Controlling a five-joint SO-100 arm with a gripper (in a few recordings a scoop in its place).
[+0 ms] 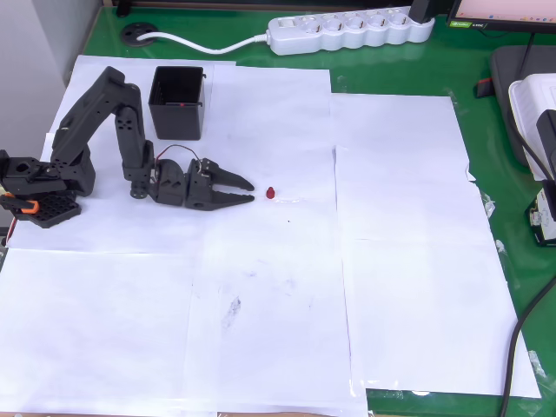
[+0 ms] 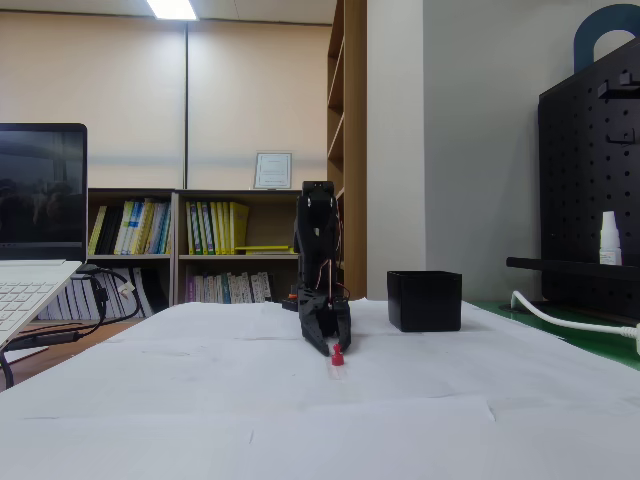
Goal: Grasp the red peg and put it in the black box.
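You have one tiny dark-red rounded peg lying on the white paper sheets, just off the tips of the black two-finger gripper and apart from them, but it is too small for you to read its long axis or which way it points. In the fixed view the peg sits right below the gripper, where contact cannot be judged. From overhead the jaws stand apart with nothing between them, and the single square black plastic open-topped box sits well behind, beside the arm, its inside in shadow.
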